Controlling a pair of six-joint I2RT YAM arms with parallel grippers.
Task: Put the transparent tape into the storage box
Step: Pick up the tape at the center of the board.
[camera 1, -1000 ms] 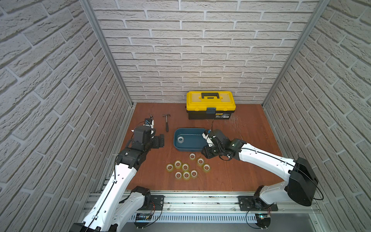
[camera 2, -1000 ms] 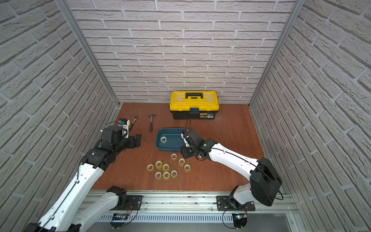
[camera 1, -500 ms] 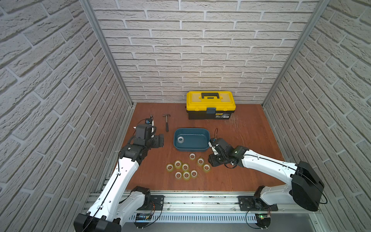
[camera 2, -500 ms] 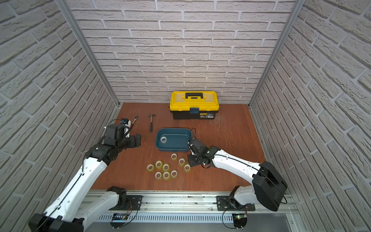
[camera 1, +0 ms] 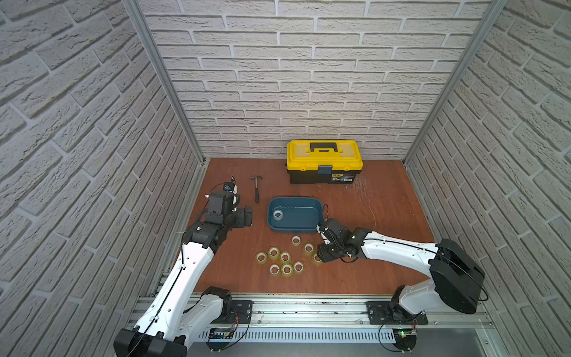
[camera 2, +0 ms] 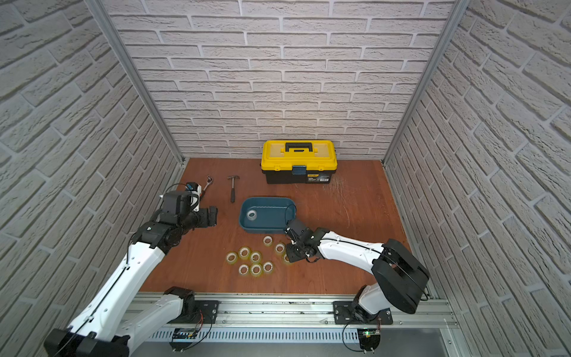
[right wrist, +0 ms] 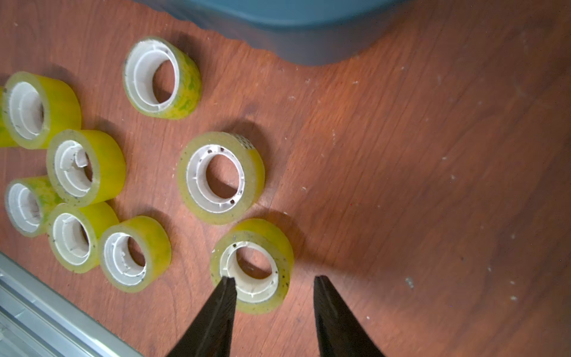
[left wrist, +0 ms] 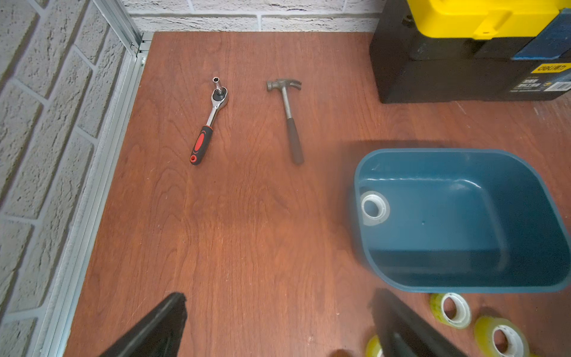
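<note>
Pincer on the right, part open and empty, straddles one tape roll to pinch its rim (box at eleven o'clock).

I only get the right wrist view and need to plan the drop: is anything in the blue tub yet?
Observer: One greyish tape roll lies flat in the storage box, by the middle of the end wall on the left arm's side.
Operator: Is the left gripper in my way?
Observer: No, the left gripper hovers outside the box, fingers open and empty.
Operator: Anything behind the box?
Observer: A closed yellow toolbox stands there, apart from the box.
</note>
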